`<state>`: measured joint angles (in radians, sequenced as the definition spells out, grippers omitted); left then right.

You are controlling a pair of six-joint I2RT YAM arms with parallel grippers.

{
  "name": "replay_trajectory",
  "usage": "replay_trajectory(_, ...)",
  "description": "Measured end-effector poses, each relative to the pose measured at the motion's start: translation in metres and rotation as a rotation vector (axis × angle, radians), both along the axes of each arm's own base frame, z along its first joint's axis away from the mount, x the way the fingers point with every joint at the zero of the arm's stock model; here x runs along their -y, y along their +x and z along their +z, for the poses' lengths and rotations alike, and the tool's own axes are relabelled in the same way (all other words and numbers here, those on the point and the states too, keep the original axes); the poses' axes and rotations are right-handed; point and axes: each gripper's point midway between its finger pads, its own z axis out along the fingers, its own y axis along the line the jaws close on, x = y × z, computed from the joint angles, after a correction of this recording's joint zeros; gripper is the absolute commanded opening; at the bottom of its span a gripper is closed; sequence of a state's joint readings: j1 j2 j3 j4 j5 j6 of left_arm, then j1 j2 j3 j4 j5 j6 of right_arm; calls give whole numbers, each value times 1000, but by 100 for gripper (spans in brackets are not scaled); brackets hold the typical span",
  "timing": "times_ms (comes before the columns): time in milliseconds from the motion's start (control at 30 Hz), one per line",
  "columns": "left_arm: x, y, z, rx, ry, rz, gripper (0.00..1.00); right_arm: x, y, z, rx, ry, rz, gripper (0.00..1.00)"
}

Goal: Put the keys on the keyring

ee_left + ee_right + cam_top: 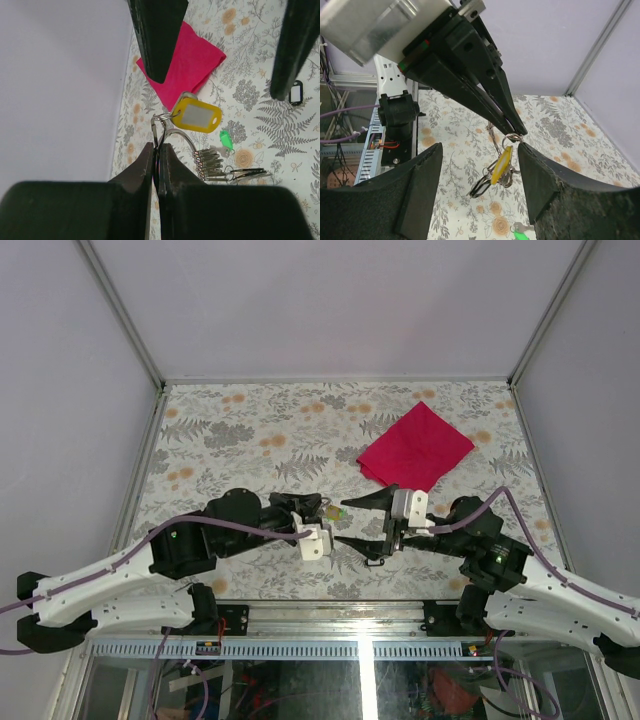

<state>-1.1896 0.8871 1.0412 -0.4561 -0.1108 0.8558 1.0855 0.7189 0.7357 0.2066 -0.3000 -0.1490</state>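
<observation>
The left gripper (156, 147) was clamped shut on the keyring (156, 131), pinching the thin silver wire between its fingertips and holding it up above the floral table (250, 430). A yellow key tag (196, 115) with a grey centre hung from the ring by a small loop. Close beside it sat a cluster of silver metal loops (210, 164); they hung from the same ring. A small green piece (226, 139) lay on the table beneath. The right gripper (480, 150) faced the left one with its jaws wide apart, one on each side of the hanging tag, gripping nothing. Farther back and to the right a red cloth (415, 447) lay flat. A black-framed key tag (296, 93) rested alone on the table, well apart from the ring.
</observation>
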Motion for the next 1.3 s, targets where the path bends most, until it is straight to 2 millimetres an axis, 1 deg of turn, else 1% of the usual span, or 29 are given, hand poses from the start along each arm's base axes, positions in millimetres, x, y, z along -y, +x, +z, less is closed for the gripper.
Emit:
replay_trajectory(67,1,-3,4,6,-13,-11,0,1,0,3,3,7,-4,68)
replay_trajectory(167,3,-9,8,11,-27,-29,0,0,2,1,-2,1,-11,64)
replay_trajectory(467,12,-26,8,11,-30,-89,0,-8,7,-12,-40,-33,-15,52)
replay_trajectory(667,13,-31,10,17,-30,-97,0,-10,7,-16,-57,-43,-15,44)
replay_trajectory(833,14,-33,11,23,-30,-94,0,-10,7,-18,-71,-50,-17,26)
replay_trajectory(933,13,-32,12,27,-32,-87,0,-9,8,-18,-82,-47,-23,19)
replay_trajectory(1100,12,-30,12,33,-30,-70,0,-6,8,-17,-86,-43,-33,10)
replay_trajectory(1300,10,-28,13,37,-30,-57,0,0,8,-14,-89,-36,-49,3)
